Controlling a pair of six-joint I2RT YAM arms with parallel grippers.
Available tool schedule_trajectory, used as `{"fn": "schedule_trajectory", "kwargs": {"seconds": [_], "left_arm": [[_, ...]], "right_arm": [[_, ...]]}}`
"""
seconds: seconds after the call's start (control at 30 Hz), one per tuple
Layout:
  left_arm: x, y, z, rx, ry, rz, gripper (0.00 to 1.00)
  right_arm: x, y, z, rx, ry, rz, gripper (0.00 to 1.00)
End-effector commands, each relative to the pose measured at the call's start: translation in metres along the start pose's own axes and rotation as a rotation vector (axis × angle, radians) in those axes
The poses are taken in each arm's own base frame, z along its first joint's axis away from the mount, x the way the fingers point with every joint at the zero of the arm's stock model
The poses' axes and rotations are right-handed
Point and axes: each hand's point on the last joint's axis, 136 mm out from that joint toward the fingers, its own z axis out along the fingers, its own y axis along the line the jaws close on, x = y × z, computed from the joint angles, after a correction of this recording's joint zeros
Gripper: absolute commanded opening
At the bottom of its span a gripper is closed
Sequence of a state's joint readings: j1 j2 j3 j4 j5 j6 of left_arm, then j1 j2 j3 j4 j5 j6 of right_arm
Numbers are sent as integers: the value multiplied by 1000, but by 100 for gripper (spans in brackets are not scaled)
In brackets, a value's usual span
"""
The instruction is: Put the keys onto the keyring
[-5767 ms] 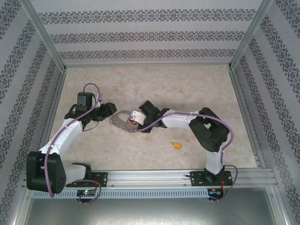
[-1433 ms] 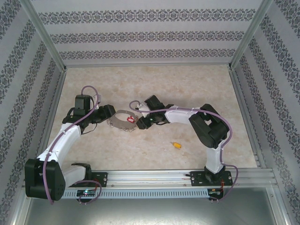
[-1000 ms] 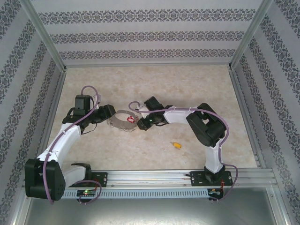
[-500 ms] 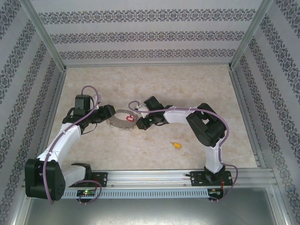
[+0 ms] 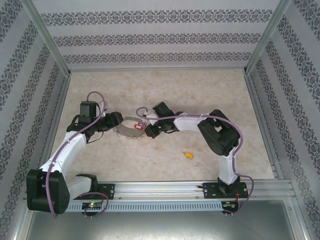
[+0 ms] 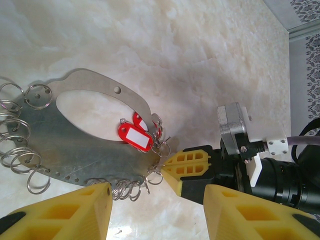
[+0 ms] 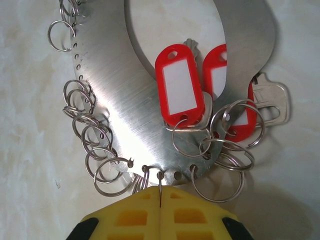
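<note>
- I see the keyring (image 5: 131, 129) flat on the table (image 5: 200, 90), left of centre, between the left gripper (image 5: 118, 121) on its left and the right gripper (image 5: 149, 131) on its right.
- The key (image 5: 188, 155) lies alone on the table, right of the keyring and nearer the arm bases, well apart from it.
- From the right wrist I note split rings (image 7: 82, 115) strung along the keyring's edge; the tags (image 7: 178, 92) lie across its inner opening.
- One edge ring runs into the seam of the right gripper's fingertips (image 7: 140, 217) — touching.
</note>
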State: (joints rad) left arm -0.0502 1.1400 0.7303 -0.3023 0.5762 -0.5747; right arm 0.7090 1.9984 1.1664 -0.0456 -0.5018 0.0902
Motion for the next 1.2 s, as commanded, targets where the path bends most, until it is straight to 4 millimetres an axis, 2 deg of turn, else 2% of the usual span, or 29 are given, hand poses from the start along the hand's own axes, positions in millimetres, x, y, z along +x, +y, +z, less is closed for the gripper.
{"fn": "schedule_trajectory", "kwargs": {"seconds": [0.0,0.17,0.3,0.4,0.47,0.53,0.63,0.73,0.8,0.93,1.0,1.17], "left_arm": [[-2,0,-5,10,-9,19,52],[-5,-12,-12,47,-21,30,51],[-8,-31,-27,99,-45,62,51],[-10,-49,-43,149,-72,97,49],[-10,-63,-55,198,-92,127,44],[-7,-83,-69,275,-113,179,42],[0,-114,-92,399,-147,275,43],[14,-147,-119,549,-186,392,52],[24,-166,-133,647,-208,463,53],[42,-193,-148,796,-218,583,52],[51,-202,-150,855,-206,627,48],[73,-220,-151,947,-150,718,29]], "right_arm": [[-15,18,-17,-50,-66,-83,0],[-24,47,-52,-87,-157,-209,0],[-30,74,-82,-98,-230,-330,0],[-35,89,-106,-108,-289,-391,0],[-37,102,-122,-125,-334,-437,0],[-37,116,-140,-150,-378,-487,0],[-37,138,-167,-180,-448,-562,0],[-39,159,-198,-207,-522,-616,0],[-42,172,-218,-229,-572,-641,0],[-44,187,-239,-261,-621,-663,0],[-44,190,-243,-277,-636,-667,0],[-40,202,-254,-335,-659,-687,0]]}}
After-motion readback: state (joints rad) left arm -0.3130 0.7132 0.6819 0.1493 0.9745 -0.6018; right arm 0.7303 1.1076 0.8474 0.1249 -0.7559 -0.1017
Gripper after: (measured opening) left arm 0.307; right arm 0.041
